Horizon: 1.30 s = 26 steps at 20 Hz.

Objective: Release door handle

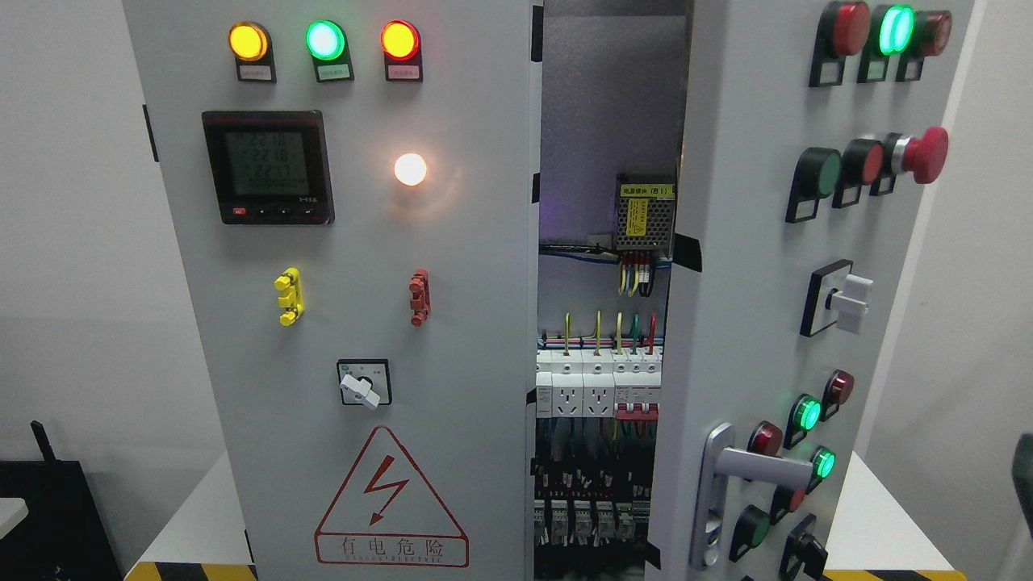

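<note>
Electrical cabinet with the right door [759, 307] swung ajar, seen from the head view. The handle [738, 476] is mounted low on this door's free edge, at the lower right of the frame; its plate stands vertical and its lever runs roughly level, pointing right. No robot hand is seen on or near it, so the state of either hand cannot be told, nor which is nearer; the handle is judged already released. A dark form at the right edge [1025, 484] is not identifiable. Legible writing: "有电危险" under the warning triangle [391, 500]; rows of digits on the meter [268, 166] are too blurred to be read with certainty.
</note>
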### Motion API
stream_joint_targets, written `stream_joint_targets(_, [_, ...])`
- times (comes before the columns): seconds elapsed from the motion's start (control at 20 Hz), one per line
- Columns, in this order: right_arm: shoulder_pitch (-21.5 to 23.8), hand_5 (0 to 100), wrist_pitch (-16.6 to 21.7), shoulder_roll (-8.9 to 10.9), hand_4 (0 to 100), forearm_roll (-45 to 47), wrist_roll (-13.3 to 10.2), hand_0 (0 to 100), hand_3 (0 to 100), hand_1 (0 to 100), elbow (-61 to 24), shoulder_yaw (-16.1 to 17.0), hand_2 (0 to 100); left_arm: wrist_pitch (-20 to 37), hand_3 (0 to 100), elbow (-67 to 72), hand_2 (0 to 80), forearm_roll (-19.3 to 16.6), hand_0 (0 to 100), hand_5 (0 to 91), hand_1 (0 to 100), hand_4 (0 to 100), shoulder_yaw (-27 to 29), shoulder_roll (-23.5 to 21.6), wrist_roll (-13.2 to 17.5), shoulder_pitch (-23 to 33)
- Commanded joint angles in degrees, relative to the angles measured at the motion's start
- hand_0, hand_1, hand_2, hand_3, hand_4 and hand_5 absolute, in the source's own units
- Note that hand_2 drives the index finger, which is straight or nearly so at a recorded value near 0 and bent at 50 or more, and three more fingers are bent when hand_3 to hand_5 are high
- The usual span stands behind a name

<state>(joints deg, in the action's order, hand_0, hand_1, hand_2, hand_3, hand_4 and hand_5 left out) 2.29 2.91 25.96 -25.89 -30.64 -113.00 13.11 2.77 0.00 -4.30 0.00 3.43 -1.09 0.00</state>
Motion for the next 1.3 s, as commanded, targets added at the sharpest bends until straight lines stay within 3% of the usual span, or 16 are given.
stream_joint_targets(0.0, [11.3, 65, 0.1, -9.77, 61, 1.7, 0.8, 52, 70, 23, 3.2, 7.0, 40, 0.0, 0, 0.5, 0.0, 0.0, 12, 0.0, 39, 0, 0.1, 0.0, -0.1, -0.2])
stream_joint_targets(0.15, [16.2, 51, -0.1, -12.50, 52, 5.0, 1.0, 52, 60, 21, 6.0, 6.9, 34, 0.0, 0, 0.5, 0.0, 0.0, 12, 0.0, 39, 0, 0.1, 0.0, -0.1, -0.2])
stream_joint_targets(0.25, [18.5, 39, -0.1, -14.17, 44, 7.9, 2.4, 52, 51, 20, 8.7, 7.0, 29, 0.0, 0, 0.5, 0.0, 0.0, 12, 0.0, 39, 0, 0.1, 0.0, -0.1, -0.2])
stream_joint_targets(0.55, [24.3, 16, 0.5, -17.08, 20, 13.8, 6.3, 55, 26, 12, 18.7, 7.0, 16, 0.0, 0, 0.5, 0.0, 0.0, 12, 0.0, 39, 0, 0.1, 0.0, -0.1, -0.2])
stream_joint_targets(0.75, [25.8, 13, 1.2, -17.61, 17, 13.9, 6.6, 53, 21, 9, 27.5, 6.4, 13, 0.0, 0, 0.5, 0.0, 0.0, 12, 0.0, 39, 0, 0.1, 0.0, -0.1, -0.2])
stream_joint_targets(0.9, [25.9, 10, 5.6, -18.22, 15, 13.9, 6.6, 51, 18, 10, 35.1, 6.0, 13, 0.0, 0, 0.5, 0.0, 0.0, 12, 0.0, 39, 0, 0.1, 0.0, -0.1, -0.2])
stream_joint_targets(1.05, [25.8, 6, 6.7, -18.31, 12, 13.9, 6.8, 49, 15, 11, 41.6, 5.4, 12, 0.0, 0, 0.5, 0.0, 0.0, 12, 0.0, 39, 0, 0.1, 0.0, 0.0, -0.2])
stream_joint_targets(1.25, [25.2, 3, 6.7, -18.40, 10, 13.9, 9.4, 47, 14, 14, 50.7, 4.0, 12, 0.0, 0, 0.5, 0.0, 0.0, 12, 0.0, 39, 0, 0.1, 0.0, -0.1, -0.2])
